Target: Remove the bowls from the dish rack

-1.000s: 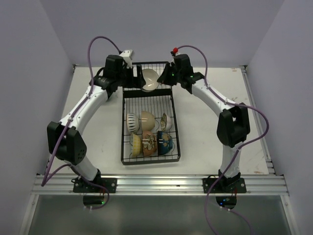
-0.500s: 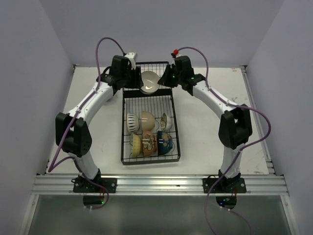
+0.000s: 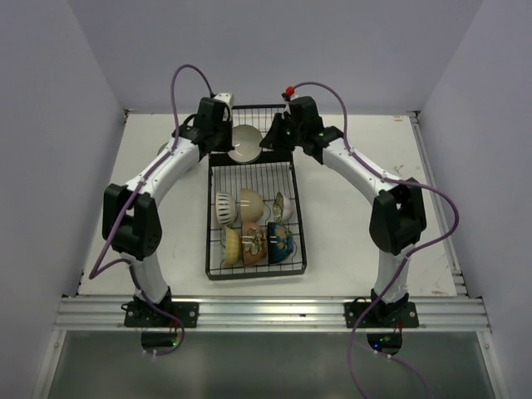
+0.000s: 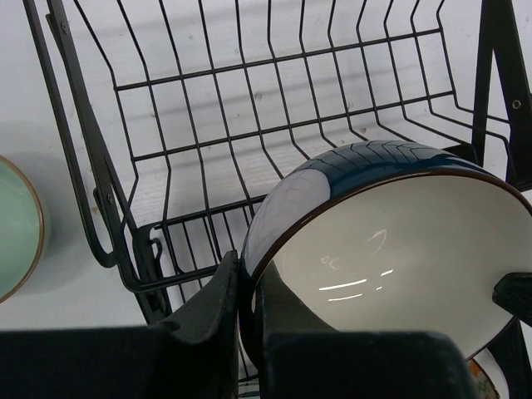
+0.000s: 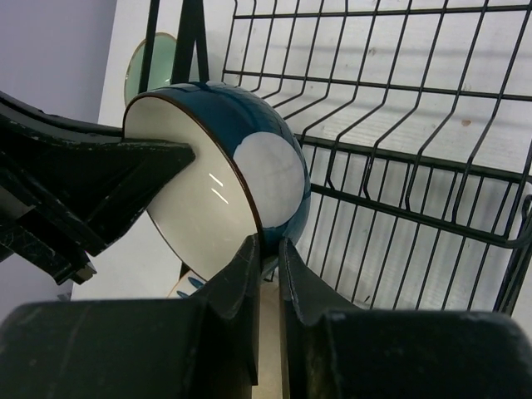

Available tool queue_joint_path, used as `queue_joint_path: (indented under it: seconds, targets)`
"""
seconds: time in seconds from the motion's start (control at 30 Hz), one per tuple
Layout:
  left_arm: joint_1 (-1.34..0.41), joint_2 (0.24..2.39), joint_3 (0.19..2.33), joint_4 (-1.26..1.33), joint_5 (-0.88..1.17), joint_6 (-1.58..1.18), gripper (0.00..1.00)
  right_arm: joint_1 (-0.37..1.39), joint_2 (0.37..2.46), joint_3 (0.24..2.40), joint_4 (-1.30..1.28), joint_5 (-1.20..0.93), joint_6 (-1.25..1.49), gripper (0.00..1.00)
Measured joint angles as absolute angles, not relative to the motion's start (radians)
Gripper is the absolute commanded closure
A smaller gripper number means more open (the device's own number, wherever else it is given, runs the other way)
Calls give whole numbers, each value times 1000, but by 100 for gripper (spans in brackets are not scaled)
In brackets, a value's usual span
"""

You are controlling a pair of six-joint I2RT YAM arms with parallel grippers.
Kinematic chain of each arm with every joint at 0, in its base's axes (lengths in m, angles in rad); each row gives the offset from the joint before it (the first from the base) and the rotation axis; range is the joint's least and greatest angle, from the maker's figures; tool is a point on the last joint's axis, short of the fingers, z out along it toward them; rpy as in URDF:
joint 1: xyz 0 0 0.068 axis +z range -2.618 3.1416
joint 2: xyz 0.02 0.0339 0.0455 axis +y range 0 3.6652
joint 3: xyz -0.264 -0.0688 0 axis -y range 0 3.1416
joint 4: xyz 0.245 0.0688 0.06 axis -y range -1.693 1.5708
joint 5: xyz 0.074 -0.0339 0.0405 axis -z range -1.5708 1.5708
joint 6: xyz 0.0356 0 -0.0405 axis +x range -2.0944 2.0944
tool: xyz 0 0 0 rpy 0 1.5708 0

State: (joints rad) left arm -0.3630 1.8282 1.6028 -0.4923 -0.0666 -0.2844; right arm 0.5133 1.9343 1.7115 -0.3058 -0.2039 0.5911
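Note:
A bowl (image 3: 243,143), blue and white outside and cream inside, hangs tilted on edge over the far section of the black wire dish rack (image 3: 297,218). Both grippers pinch its rim. My left gripper (image 4: 247,291) is shut on the rim of the bowl (image 4: 391,258) from the left side. From the right, my right gripper (image 5: 269,249) is shut on the bowl (image 5: 208,183) with one finger inside and one outside. Several more bowls (image 3: 249,202) stand on edge in the rack's near section.
A pale green bowl (image 4: 17,224) sits on the table just left of the rack's far corner, also seen as the green bowl (image 5: 154,62) in the right wrist view. White walls close in the table on both sides and at the back.
My left gripper has swung right to the bowl and shut on its rim. The bowl has shifted a little left and nearer. The right gripper has stayed shut on it.

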Motion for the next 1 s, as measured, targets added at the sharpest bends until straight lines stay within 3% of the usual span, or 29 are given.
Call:
queue_joint_path:
  seconds: [0.03, 0.13, 0.17, 0.27, 0.37, 0.57, 1.0]
  targets:
    - [-363, 1831, 1603, -495, -73, -285, 100, 515, 1934, 1716, -312, -204, 592, 100]
    - [-367, 1831, 1607, -495, -85, -284, 100, 515, 1934, 1724, -325, -204, 598, 83]
    - [-368, 1831, 1610, -495, -89, -283, 100, 514, 1934, 1727, -327, -204, 600, 70]
    - [-369, 1831, 1620, -506, -91, -271, 100, 514, 1934, 1743, -314, -212, 617, 49]
    - [-372, 1831, 1636, -538, -88, -269, 100, 509, 1928, 1763, -296, -226, 616, 38]
    - [-308, 1829, 1659, -559, -48, -269, 100, 465, 1829, 1706, -264, -280, 630, 32]
    - [130, 1767, 1637, -564, 18, -279, 100, 368, 1655, 1499, -211, -343, 615, 30]
